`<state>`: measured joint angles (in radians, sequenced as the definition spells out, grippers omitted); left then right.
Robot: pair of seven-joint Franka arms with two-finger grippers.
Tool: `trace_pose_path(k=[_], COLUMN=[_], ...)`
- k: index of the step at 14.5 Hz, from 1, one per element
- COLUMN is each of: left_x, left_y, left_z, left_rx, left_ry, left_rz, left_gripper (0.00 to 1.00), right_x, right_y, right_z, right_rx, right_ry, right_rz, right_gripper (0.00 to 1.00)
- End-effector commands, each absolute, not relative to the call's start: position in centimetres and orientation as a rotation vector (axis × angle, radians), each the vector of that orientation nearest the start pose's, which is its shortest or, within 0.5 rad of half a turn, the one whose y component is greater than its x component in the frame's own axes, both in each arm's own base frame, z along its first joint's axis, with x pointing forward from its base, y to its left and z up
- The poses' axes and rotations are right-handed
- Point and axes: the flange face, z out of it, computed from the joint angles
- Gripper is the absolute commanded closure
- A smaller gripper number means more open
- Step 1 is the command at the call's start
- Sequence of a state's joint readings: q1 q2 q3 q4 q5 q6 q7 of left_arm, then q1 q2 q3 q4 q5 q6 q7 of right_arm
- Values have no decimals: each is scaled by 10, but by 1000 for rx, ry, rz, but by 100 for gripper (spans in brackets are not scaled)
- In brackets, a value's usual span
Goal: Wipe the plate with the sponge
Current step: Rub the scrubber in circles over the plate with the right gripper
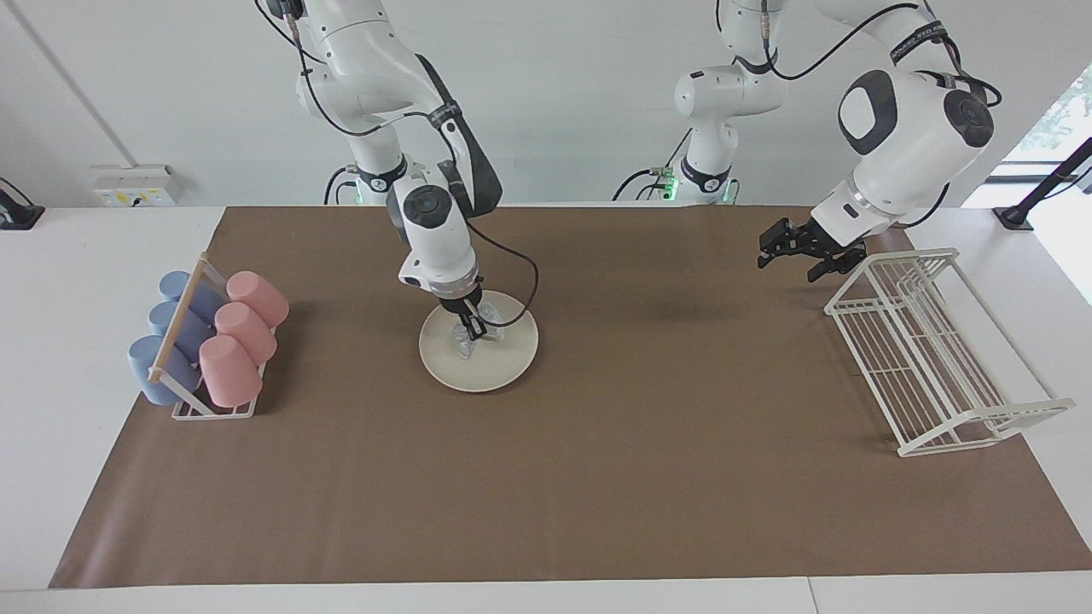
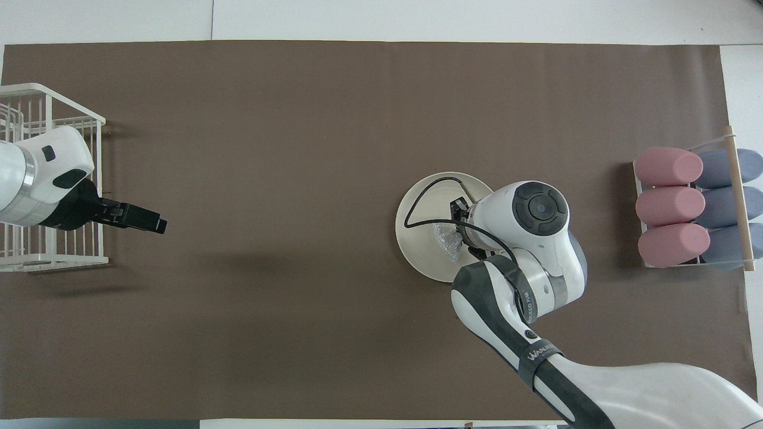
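The cream-white plate (image 1: 499,365) (image 2: 419,241) lies on the brown mat toward the right arm's end of the table. The crinkly silvery sponge (image 1: 465,345) (image 2: 449,242) rests on the plate's surface. My right gripper (image 1: 474,330) points straight down onto the plate, shut on the sponge and pressing it against the plate. In the overhead view the right arm's wrist covers part of the plate and the fingers. My left gripper (image 1: 806,254) (image 2: 143,219) waits open and holds nothing, up in the air beside the wire rack.
A white wire dish rack (image 1: 926,350) (image 2: 53,179) stands at the left arm's end. At the right arm's end a small holder (image 1: 209,341) (image 2: 694,205) carries three pink and three blue cups lying on their sides. A cable loops over the plate.
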<state>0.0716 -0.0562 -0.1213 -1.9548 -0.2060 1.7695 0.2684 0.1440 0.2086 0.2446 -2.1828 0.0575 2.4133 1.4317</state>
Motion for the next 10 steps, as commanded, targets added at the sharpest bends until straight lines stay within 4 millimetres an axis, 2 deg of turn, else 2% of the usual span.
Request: trace_pose_path(k=[1, 5, 7, 10], left_x=[525, 525, 527, 527], left_y=[-47, -47, -48, -48], left_z=[496, 495, 496, 496], left_rx=[-3286, -3287, -3290, -3291], left_ry=[423, 413, 371, 347], left_rz=[144, 140, 113, 110], left_gripper=[0, 0, 0, 0], right_x=[524, 519, 513, 499], right_y=[182, 197, 213, 248], right_z=[289, 290, 290, 286], right_rx=[-2652, -2643, -2637, -2608], right_ry=[1531, 1542, 1550, 1594], right_rz=[100, 100, 100, 107], right_gripper=[100, 100, 100, 100])
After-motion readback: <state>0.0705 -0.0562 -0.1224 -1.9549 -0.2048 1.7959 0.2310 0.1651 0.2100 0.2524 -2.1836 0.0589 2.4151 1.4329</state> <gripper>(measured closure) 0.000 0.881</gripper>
